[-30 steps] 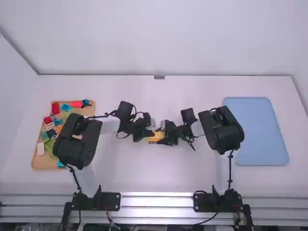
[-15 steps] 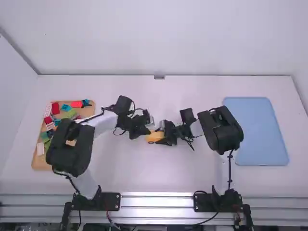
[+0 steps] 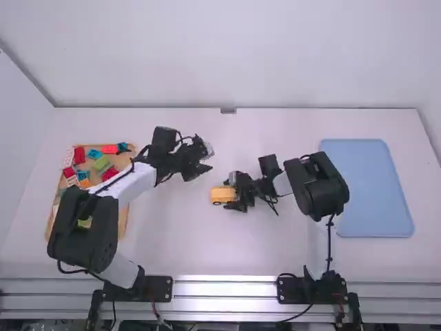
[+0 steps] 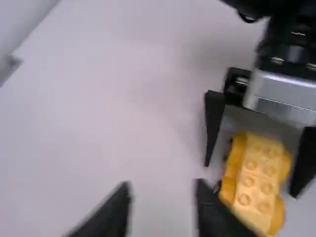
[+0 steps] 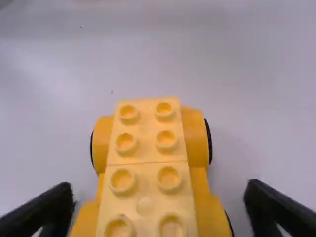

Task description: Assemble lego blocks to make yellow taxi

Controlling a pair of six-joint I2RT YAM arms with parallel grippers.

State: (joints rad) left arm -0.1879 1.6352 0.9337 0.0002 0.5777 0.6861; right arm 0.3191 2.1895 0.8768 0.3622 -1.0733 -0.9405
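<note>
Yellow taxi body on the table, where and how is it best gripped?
Likely by the taxi body's long sides, at the narrower waist between the bulging wheel arches, one finger on each side. Raised studs make the top uneven. I'd come from the end facing the right gripper, whose open fingers stand on both sides.

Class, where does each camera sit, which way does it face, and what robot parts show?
High view: above and behind left arm and right arm, both shown, facing forward and down onto the table.
Left wrist view: on that wrist, past the left gripper toward right gripper and yellow car.
Right wrist view: on that wrist, down on the car, its fingers either side.
All share the car.
</note>
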